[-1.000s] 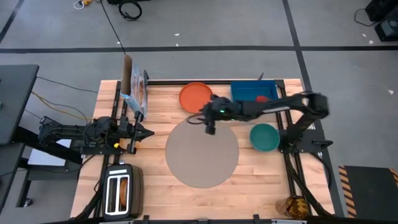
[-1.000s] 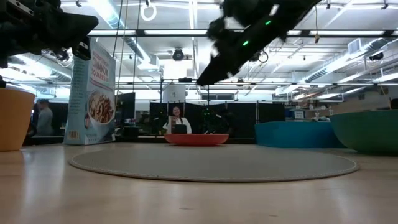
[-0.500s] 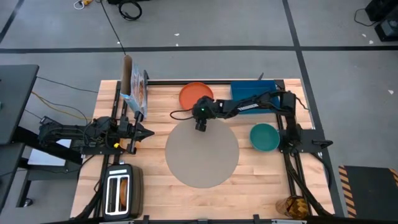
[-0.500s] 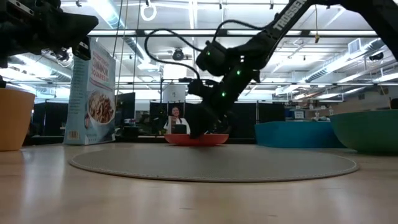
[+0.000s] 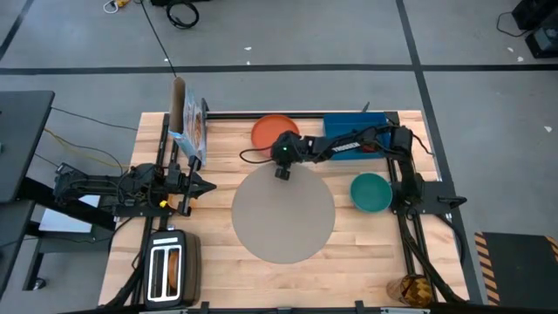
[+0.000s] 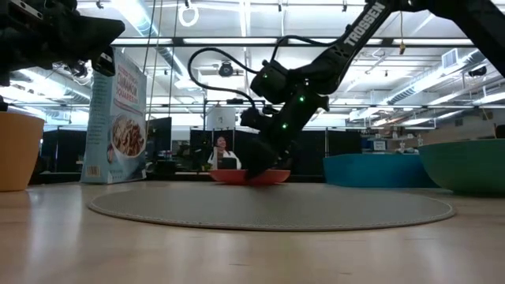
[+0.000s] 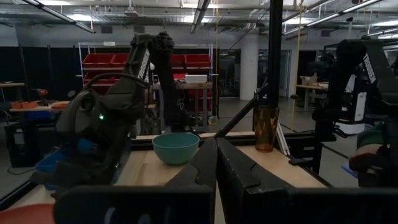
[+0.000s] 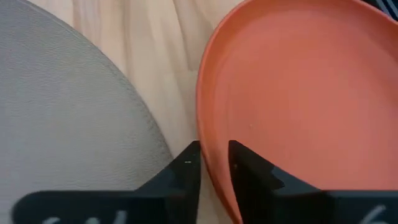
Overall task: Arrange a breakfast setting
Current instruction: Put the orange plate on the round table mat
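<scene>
The right gripper (image 8: 213, 163) had its jaws clamped astride the orange plate's (image 5: 272, 133) near rim, evidently for transfer onto the mat (image 5: 283, 214). The left gripper (image 5: 202, 185), jaws together, waited aside.

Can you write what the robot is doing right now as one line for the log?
step: grasp orange plate | right gripper: pinching plate rim beside mat | left gripper: shut, waiting at table's left side

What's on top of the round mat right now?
Nothing rests on the mat; its surface shows bare in the high view. The orange plate sits beside it on the wood, with the right gripper closing on its rim. What lies under the mat is hidden.
</scene>
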Available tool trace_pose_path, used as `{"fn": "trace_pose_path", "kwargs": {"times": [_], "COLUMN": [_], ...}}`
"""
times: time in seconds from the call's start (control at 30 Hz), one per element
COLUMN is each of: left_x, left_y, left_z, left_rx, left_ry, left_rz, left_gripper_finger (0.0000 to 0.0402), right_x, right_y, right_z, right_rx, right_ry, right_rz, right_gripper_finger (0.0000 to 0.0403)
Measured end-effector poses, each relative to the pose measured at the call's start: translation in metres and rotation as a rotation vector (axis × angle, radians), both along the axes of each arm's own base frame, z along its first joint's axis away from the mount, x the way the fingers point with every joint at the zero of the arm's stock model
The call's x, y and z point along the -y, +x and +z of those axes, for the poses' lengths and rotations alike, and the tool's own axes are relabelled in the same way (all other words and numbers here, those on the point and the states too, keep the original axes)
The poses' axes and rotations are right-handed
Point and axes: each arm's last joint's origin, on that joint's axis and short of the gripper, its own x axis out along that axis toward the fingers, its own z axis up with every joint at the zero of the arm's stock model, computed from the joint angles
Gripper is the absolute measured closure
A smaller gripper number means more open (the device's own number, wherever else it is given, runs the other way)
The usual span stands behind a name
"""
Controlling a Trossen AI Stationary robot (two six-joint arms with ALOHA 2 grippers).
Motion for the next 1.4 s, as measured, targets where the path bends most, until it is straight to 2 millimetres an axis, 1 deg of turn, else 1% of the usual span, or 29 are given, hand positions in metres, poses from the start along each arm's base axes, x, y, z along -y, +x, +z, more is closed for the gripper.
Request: {"fn": "trace_pose_path", "kwargs": {"times": [0.17, 0.23, 0.3, 0.4, 0.5, 0.63, 0.7, 0.77, 0.83, 0.93, 1.0, 1.1, 1.17, 1.27, 1.4], "left_x": [0.000, 0.000, 0.000, 0.000, 0.000, 0.000, 0.000, 0.000, 0.000, 0.000, 0.000, 0.000, 0.000, 0.000, 0.000], "left_y": [0.000, 0.000, 0.000, 0.000, 0.000, 0.000, 0.000, 0.000, 0.000, 0.000, 0.000, 0.000, 0.000, 0.000, 0.000], "left_z": [0.000, 0.000, 0.000, 0.000, 0.000, 0.000, 0.000, 0.000, 0.000, 0.000, 0.000, 0.000, 0.000, 0.000, 0.000], "left_rx": [0.000, 0.000, 0.000, 0.000, 0.000, 0.000, 0.000, 0.001, 0.001, -0.001, 0.000, 0.000, 0.000, 0.000, 0.000], "left_ry": [0.000, 0.000, 0.000, 0.000, 0.000, 0.000, 0.000, 0.000, 0.000, 0.000, 0.000, 0.000, 0.000, 0.000, 0.000], "left_rz": [0.000, 0.000, 0.000, 0.000, 0.000, -0.001, -0.001, -0.001, -0.001, -0.001, -0.001, 0.000, -0.001, -0.001, -0.001], "left_gripper_finger": [0.0392, 0.0392, 0.0392, 0.0392, 0.0392, 0.0392, 0.0392, 0.0392, 0.0392, 0.0392, 0.0392, 0.0392, 0.0392, 0.0392, 0.0392], "right_x": [0.001, -0.006, -0.019, -0.052, -0.095, -0.154, -0.181, -0.206, -0.229, -0.254, -0.266, -0.277, -0.279, -0.280, -0.281], "right_y": [0.000, 0.000, 0.002, 0.004, 0.003, -0.004, -0.008, -0.014, -0.017, -0.023, -0.024, -0.024, -0.024, -0.023, -0.021], "right_z": [0.001, 0.005, 0.015, 0.040, 0.064, 0.084, 0.087, 0.085, 0.078, 0.059, 0.043, 0.024, 0.014, 0.007, 0.007], "right_rx": [-0.006, -0.023, -0.022, 0.013, 0.044, 0.089, 0.104, 0.094, 0.087, 0.028, -0.013, -0.068, -0.098, -0.110, -0.093], "right_ry": [-0.009, -0.030, -0.065, -0.097, -0.133, -0.117, -0.073, -0.032, -0.036, -0.057, -0.059, -0.091, -0.119, -0.135, -0.110], "right_rz": [0.053, 0.084, 0.093, 0.188, 0.321, 0.552, 0.669, 0.789, 0.912, 1.021, 1.056, 1.053, 1.038, 1.031, 1.000], "right_gripper_finger": [0.0384, 0.0389, 0.0383, 0.0383, 0.0388, 0.0388, 0.0388, 0.0387, 0.0387, 0.0387, 0.0387, 0.0386, 0.0385, 0.0384, 0.0373]}}
